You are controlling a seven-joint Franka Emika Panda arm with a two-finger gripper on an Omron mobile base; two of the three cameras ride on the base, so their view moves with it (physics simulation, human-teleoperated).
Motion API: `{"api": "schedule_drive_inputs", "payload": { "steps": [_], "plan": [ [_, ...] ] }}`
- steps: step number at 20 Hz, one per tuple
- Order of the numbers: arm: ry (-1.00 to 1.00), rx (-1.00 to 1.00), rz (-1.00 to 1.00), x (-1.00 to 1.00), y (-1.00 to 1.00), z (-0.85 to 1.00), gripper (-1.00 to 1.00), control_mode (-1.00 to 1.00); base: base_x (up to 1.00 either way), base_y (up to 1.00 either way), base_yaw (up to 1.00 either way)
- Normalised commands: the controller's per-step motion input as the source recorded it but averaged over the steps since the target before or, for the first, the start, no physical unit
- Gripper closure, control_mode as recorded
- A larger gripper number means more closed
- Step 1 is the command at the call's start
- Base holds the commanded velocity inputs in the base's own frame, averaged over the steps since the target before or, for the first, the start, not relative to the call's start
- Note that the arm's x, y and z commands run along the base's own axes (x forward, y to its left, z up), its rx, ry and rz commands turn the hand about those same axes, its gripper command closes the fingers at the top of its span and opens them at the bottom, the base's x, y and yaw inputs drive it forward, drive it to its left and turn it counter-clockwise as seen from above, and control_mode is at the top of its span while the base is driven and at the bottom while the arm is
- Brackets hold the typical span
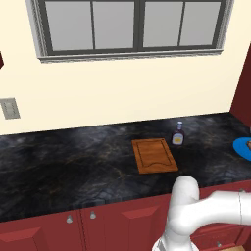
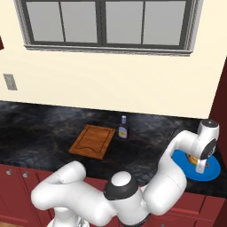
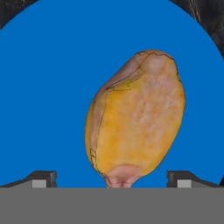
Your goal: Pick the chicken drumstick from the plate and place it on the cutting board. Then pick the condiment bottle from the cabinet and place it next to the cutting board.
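The chicken drumstick (image 3: 135,120) lies on the plate (image 3: 48,87), a plump golden-brown piece with a paler pinkish patch at its broad end and its narrow end pointing toward the hand camera. In the hand view the blue of the plate shows above it and to its left and right, with slivers of the dark marbled counter (image 3: 210,17) at the upper corners. The gripper (image 3: 111,180) hangs directly over the drumstick with its jaws spread wide, one dark fingertip (image 3: 41,179) on each side of the narrow end and neither touching it; nothing is held. In the right base view the arm reaches far to the right, the hand (image 2: 201,165) pointing down onto the plate (image 2: 213,173), which sits at the right end of the counter (image 2: 40,128) close to its near edge, beside the dark red cabinet (image 2: 219,115). Well to the left, near the middle of the counter, lies the cutting board (image 2: 92,141), bare. The condiment bottle (image 2: 123,127) stands upright on the counter just beside the board's far right corner, its label facing forward. Above the counter a cream wall carries a grey-framed window (image 2: 104,24) and a wall outlet (image 2: 9,81) on the left. Red drawers (image 1: 98,225) with silver knobs run below the counter's near edge.
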Motion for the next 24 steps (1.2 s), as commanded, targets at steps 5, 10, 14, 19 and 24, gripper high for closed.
{"api": "schedule_drive_inputs", "payload": {
  "steps": [5,10,14,19,24],
  "plan": [
    [0.0,0.0,0.01,0.01,-0.11,-0.02,-1.0,-1.0,0.0,0.0,0.0],
    [0.0,0.0,0.01,0.08,-0.08,-0.08,-1.0,-1.0,0.0,0.0,0.0],
    [0.0,0.0,0.01,0.14,-0.06,-0.07,-1.0,-1.0,0.0,0.0,0.0],
    [0.0,0.0,0.01,0.12,-0.05,-0.03,-1.0,-1.0,0.0,0.0,0.0],
    [0.0,0.0,0.01,0.03,0.0,0.0,-1.0,-1.0,0.0,0.0,0.0]
  ]
}}
